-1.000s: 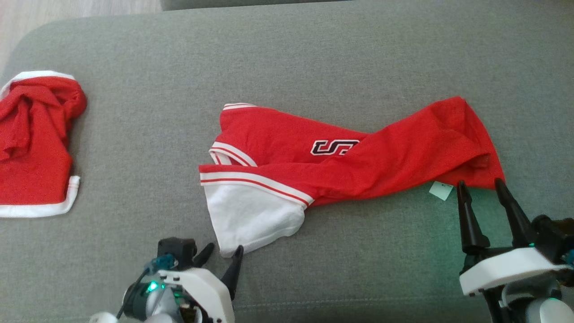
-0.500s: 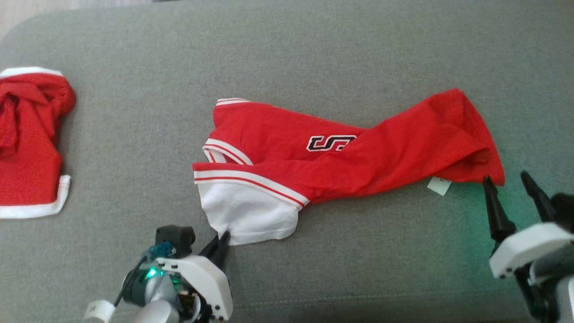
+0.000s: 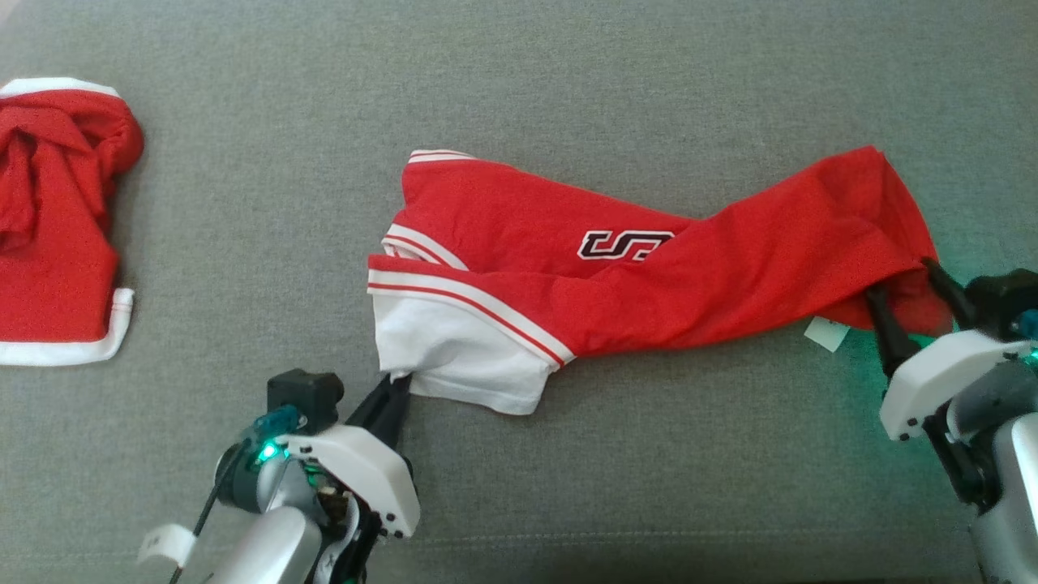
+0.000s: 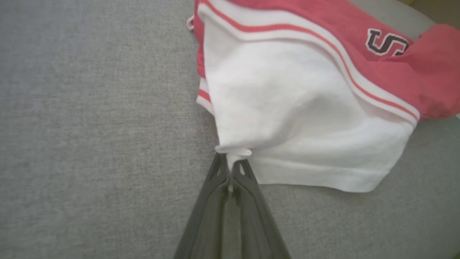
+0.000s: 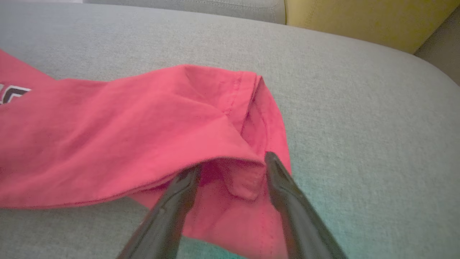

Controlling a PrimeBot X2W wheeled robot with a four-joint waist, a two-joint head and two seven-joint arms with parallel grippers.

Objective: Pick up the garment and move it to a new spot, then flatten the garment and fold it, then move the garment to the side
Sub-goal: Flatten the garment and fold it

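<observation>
head view: garment (image 3: 649, 284) laid twisted on cushion (image 3: 568, 73)
left hand (image 3: 395, 388): clamped on white sleeve corner (image 4: 233, 153) for stretching
right hand (image 3: 900, 278): held apart astride red hem (image 5: 248, 187), ungripped

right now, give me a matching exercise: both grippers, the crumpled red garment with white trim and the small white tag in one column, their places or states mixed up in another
Column one:
1. left gripper
2. right gripper
3. crumpled red garment with white trim
4. small white tag

Column two:
A. open, straddling the red hem of the red and white jersey
B. lying apart at the left end of the grey cushion
C. shut on a corner of the jersey's white sleeve
D. poking out under the jersey's red edge

Pairs: 1-C, 2-A, 3-B, 4-D
</observation>
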